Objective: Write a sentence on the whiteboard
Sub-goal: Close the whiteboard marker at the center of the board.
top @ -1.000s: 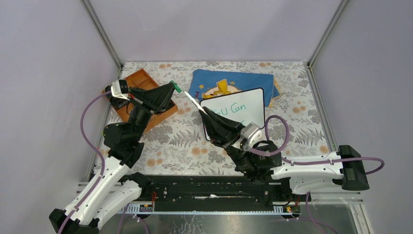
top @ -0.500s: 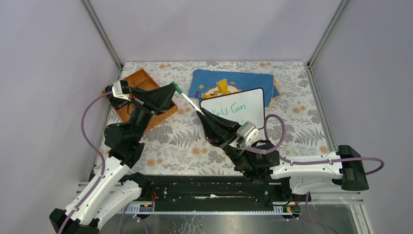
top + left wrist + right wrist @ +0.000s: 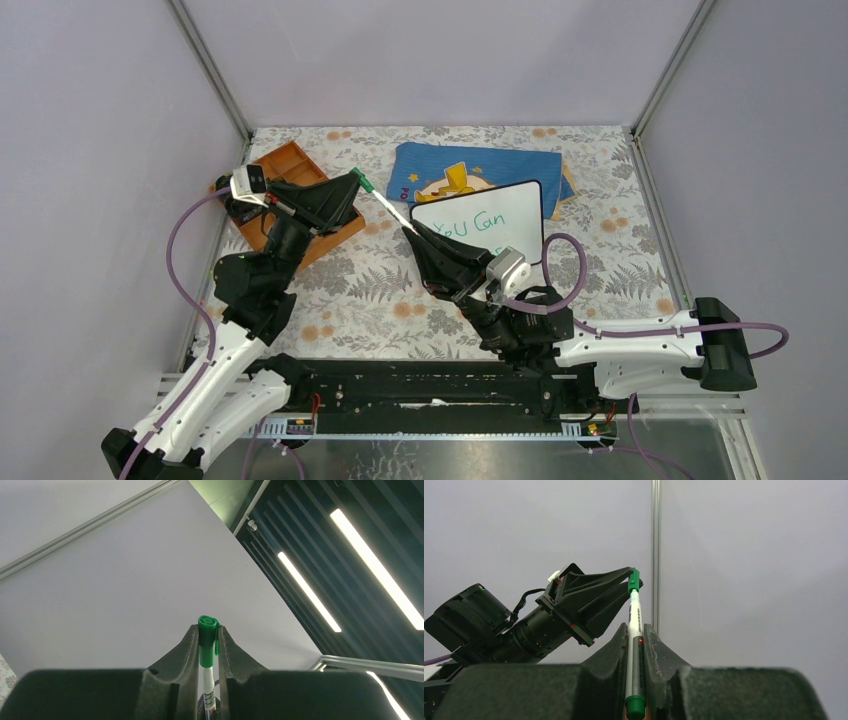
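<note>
Progress: sentence [image 3: 478, 224] written on whiteboard [image 3: 525, 196], lower line hidden. Body of marker [image 3: 634, 625] clamped by right gripper [image 3: 413, 229], cap [image 3: 207, 637] pinched by left gripper [image 3: 357, 181]. Capping judged remaining.

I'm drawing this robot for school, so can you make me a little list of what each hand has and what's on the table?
left hand: shut on the green cap
right hand: shut on the marker
marker: up in the air between both hands, cap at its far end
whiteboard: on the table, its top edge over the blue cloth
writing: green "You Can"; anything below is hidden by the right arm
orange tray: far left, under the left arm
</note>
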Tool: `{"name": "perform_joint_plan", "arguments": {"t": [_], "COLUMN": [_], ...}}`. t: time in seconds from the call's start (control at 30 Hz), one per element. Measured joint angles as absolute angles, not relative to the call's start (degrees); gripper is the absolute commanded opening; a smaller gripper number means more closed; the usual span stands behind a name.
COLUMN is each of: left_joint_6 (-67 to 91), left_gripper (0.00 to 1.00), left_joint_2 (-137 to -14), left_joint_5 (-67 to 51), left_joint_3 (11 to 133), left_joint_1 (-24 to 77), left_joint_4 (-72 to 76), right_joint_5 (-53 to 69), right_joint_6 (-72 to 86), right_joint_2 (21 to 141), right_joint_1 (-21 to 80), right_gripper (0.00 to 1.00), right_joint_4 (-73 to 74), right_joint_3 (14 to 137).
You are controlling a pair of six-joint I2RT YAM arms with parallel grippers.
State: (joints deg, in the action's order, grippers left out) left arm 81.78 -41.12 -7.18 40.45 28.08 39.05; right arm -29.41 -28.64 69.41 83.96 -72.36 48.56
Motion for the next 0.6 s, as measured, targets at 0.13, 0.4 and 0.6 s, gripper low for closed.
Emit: {"name": "perform_joint_plan", "arguments": {"t": [0.13,0.4,0.6], "left_joint_6": [81.8,81.8,81.8], "left_gripper": [0.00,0.00,0.00], "left_joint_2": [-41.1,-41.1,-41.3], "left_joint_5": [-7.5,-8.0,-8.8], "left_joint_3": [40.4,40.4,40.4], "left_joint_1": [28.1,28.1,28.1], "left_joint_4": [39.0,39.0,39.0], "right_joint_5": [-29.4,-29.4,-29.4], "right_joint_6": [-28.6,-28.6,-28.7], "right_joint_2": [69.6,70.1,70.7], "right_joint_1": [83.9,83.8,83.4], "right_gripper": [0.00,0.00,0.00], "right_joint_4": [-72.4,-72.5,-72.8], "right_joint_3": [48.7,48.8,49.0]}}
